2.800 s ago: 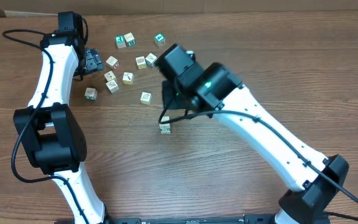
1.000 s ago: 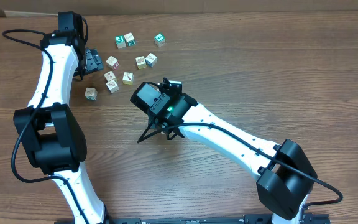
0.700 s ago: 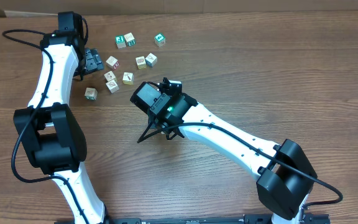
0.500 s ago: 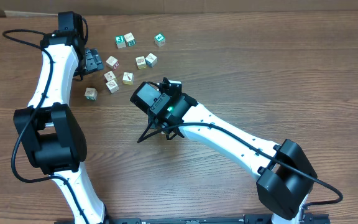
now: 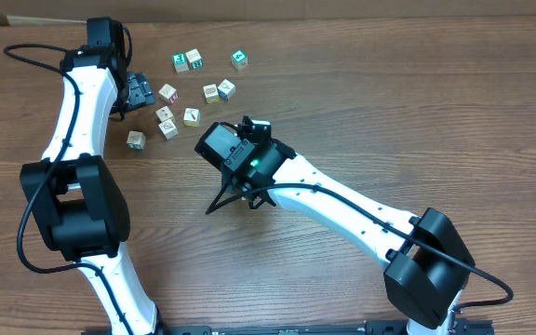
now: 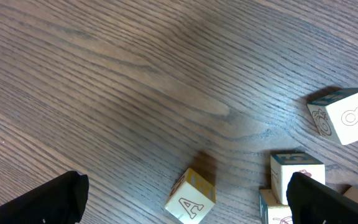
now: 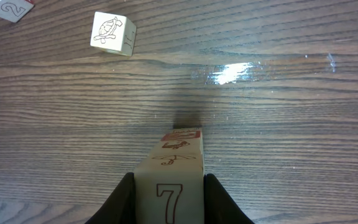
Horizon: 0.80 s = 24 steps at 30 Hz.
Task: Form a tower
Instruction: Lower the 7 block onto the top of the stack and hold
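1 tower within right gripper

The worktop is showing brown wood grain with darker streaks. The tower is showing pale wood, carrying a brown outlined 7 on one cube and a red print on another. The right fingers are looking black. The turtle cube is bearing a brown outline drawing. The A cube is showing a yellow side, and the 8 cube a teal edge.
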Tool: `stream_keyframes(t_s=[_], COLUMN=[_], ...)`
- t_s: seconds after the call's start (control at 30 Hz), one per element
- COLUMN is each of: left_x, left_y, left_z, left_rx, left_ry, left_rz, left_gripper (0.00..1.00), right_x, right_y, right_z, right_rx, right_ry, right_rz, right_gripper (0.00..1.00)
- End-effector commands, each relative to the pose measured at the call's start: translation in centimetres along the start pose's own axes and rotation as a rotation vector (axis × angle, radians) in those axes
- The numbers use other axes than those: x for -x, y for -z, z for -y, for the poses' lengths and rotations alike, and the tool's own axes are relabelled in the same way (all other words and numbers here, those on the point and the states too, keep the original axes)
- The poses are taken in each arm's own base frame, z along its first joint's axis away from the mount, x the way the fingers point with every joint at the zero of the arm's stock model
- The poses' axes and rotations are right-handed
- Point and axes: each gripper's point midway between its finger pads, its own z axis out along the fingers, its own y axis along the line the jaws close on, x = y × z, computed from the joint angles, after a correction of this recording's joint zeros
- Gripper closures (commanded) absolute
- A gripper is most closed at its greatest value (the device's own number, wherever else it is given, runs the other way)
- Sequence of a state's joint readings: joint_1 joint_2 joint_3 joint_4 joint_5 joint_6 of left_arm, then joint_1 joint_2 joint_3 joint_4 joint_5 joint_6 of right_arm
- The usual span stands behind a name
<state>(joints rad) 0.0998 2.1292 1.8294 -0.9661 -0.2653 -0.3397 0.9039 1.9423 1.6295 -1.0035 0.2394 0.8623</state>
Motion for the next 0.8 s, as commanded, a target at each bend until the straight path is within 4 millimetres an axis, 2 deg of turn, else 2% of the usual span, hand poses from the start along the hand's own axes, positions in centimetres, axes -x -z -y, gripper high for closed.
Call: stream_keyframes(t_s=[0.0,0.33,0.77], left_x=[-0.13,-0.13,-0.13], left_y=[-0.25,-0.25,-0.25], left_z=[0.30,0.30,0.30], left_rx=[-0.003,-0.003,-0.003], left_ry=[-0.016,-0.016,-0.016], left_rz=[-0.007,-0.007,-0.007], left_gripper=[0.01,0.00,0.00], right_x=[-0.16,-0.17,-0.17], right_y=[-0.24,-0.24,-0.24], right_z=[-0.13,-0.13,-0.13], right_rx=[0.005,0.005,0.005], right_ry=[0.031,0.031,0.030], right_rz=[-0.007,-0.007,-0.007], right_gripper=[0.87,0.86,0.76])
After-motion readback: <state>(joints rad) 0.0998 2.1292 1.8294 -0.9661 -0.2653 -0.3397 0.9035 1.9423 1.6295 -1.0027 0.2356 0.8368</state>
